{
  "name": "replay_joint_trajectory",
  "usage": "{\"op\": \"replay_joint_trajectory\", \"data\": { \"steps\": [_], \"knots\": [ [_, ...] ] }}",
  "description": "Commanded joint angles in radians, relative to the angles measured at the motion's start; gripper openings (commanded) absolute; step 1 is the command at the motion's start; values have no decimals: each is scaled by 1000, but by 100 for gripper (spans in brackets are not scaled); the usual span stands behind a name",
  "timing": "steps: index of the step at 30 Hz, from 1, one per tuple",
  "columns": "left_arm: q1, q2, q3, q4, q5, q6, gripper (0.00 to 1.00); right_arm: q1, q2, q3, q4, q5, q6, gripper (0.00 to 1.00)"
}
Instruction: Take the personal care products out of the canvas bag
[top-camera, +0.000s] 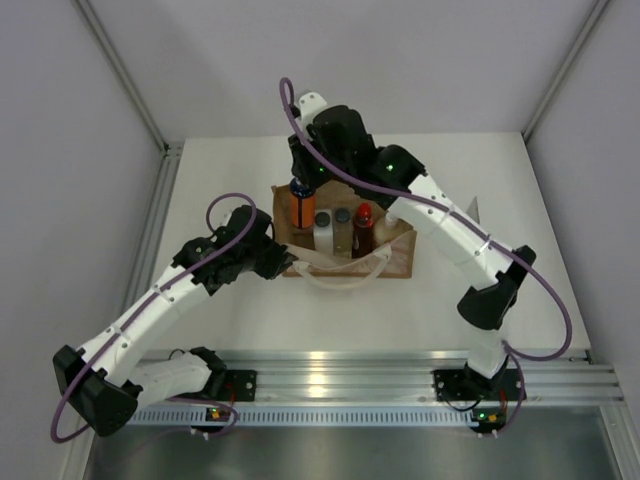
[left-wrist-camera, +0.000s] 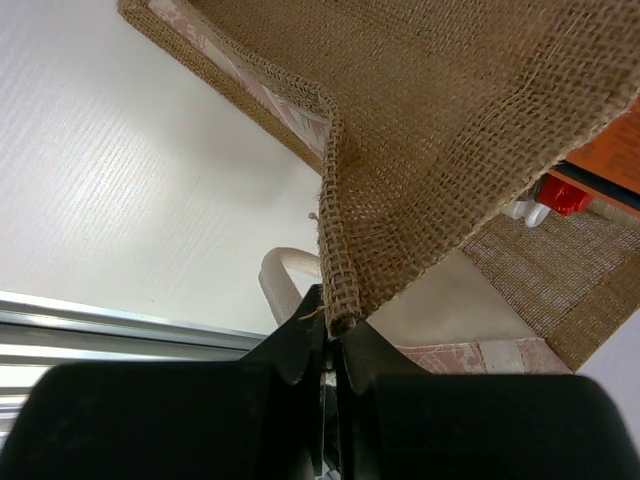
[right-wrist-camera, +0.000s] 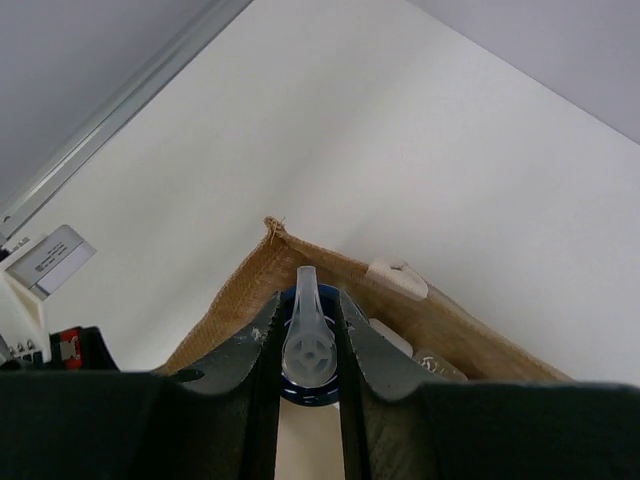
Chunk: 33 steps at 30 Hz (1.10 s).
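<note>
The tan canvas bag (top-camera: 392, 252) stands mid-table with its cream handles (top-camera: 345, 272) drooping toward me. My left gripper (top-camera: 284, 263) is shut on the woven rim at the bag's near left corner (left-wrist-camera: 338, 300). At the bag's left end an orange bottle (top-camera: 302, 210) shows above the rim, and my right gripper (top-camera: 300, 172) is shut on its dark blue cap (right-wrist-camera: 308, 385) and clear nozzle (right-wrist-camera: 307, 335). A cream bottle (top-camera: 323, 236), a clear grey-capped bottle (top-camera: 343, 232) and a red bottle (top-camera: 363, 230) stand inside the bag. The left wrist view shows a red cap (left-wrist-camera: 560, 194).
A metal rail (top-camera: 380, 375) runs along the near table edge by the arm bases. Grey walls enclose the white table (top-camera: 230, 170) on the left, back and right. A white tab (right-wrist-camera: 397, 279) sits on the bag's rim.
</note>
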Motion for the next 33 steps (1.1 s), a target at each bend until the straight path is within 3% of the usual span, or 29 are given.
{"op": "replay_joint_trajectory", "data": {
  "steps": [1, 12, 21, 33],
  "knots": [
    [0, 6, -4, -33, -8, -28, 0, -2, -99, 91, 12, 5, -16, 0],
    [0, 6, -8, -33, -14, -48, 0, 0, -220, 165, -10, 51, -20, 0],
    [0, 11, -10, -33, -11, -53, 0, -15, -321, 168, -109, 203, -47, 0],
    [-2, 32, 1, -32, 21, -46, 0, -208, -582, -111, -126, 292, 19, 0]
  ]
}}
